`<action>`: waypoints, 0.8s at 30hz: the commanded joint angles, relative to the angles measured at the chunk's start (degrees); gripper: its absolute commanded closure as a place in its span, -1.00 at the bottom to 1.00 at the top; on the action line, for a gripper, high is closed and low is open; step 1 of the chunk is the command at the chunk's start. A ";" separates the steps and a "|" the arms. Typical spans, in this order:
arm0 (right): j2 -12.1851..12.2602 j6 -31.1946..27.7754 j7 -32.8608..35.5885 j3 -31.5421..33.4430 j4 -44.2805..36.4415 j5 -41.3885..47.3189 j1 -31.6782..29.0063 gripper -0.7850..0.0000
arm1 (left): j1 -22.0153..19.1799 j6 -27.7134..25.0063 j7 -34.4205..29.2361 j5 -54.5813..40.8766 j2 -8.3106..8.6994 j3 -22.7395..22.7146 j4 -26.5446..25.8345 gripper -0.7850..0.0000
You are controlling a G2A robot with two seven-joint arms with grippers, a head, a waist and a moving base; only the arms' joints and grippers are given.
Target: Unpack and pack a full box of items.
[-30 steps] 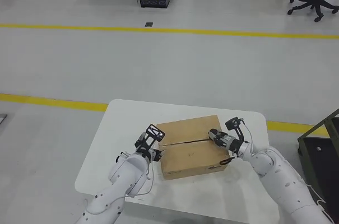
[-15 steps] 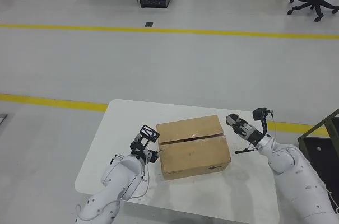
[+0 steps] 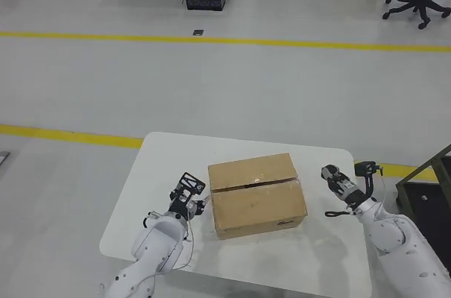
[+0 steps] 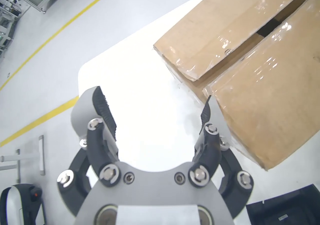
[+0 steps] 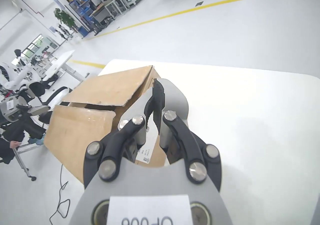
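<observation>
— Where was the box?
— Mid-frame from above, on the white table, flaps down; the left wrist camera caught a dark gap between them.
— The grippers?
— Left gripper gaped wide, empty, just beside the box; right gripper pinched closed on nothing

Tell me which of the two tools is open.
The left tool: it is spread wide, empty, beside the box. The right tool is shut tight.
</observation>
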 commanded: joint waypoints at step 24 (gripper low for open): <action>-2.52 -7.01 2.77 -8.14 8.29 0.10 3.88 1.00 | -7.49 -12.30 7.29 0.71 -1.60 5.73 14.95 1.00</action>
